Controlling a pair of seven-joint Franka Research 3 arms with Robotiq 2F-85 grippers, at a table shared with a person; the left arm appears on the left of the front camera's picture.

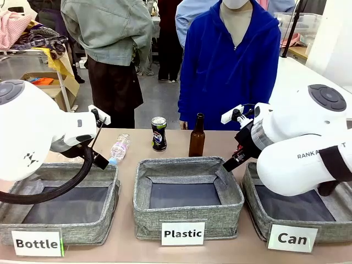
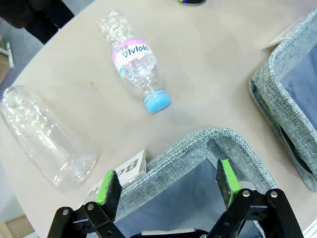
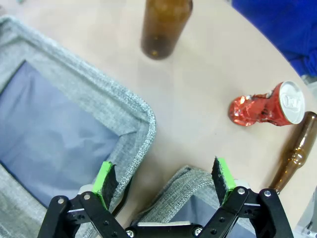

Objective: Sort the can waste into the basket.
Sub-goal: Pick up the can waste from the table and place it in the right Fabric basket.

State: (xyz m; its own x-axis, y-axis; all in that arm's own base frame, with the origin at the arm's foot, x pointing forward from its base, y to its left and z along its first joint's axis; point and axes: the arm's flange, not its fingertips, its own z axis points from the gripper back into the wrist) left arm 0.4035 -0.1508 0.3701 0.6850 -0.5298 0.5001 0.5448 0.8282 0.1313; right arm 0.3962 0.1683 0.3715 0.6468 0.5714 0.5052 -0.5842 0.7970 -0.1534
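The tan desk [image 1: 220, 146] stands in a busy room, with people beyond its far edge. Nearest on the right, the grey fabric rectangular basket labelled "Can" [image 1: 333, 234] looks empty where we can see inside, so we judge nothing is sorted yet. The right hand [image 3: 163, 172] hangs over a basket corner, released and empty. The left hand [image 2: 167, 177], likewise spread and empty, hangs over the grey basket labelled "Bottle" [image 1: 88, 234]. Farther off, the crushed red metal can [image 3: 265, 106] stands upright on the desk. The black metal can with a silver top [image 1: 159, 133] stands upright past the middle grey basket labelled "Plastic" [image 1: 148, 220]. Both are left to pick up and drop in.
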